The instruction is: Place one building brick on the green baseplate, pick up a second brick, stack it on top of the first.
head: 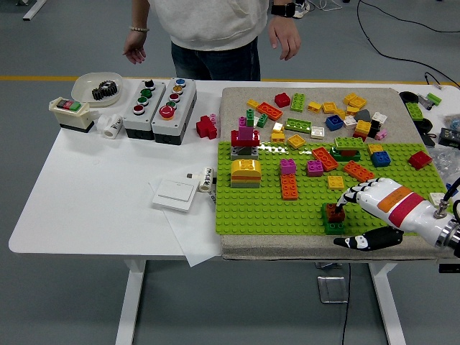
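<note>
White desk (108,208) spreads wide and open to my left; the green baseplate (266,208) hugs the near edge. My right robot hand (366,205), fingers spread and holding nothing, touches the red brick (335,212) stacked on a green brick (333,227).

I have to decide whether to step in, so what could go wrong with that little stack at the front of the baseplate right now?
1. The right hand has its fingertips right at the dark red brick on the green brick; pulling away could tip or drag it off.
2. The stack stands near the green baseplate's front edge, so a knocked brick may fall off the table.
3. The thumb is just inside the cloth mat's edge and could snag it.
</note>
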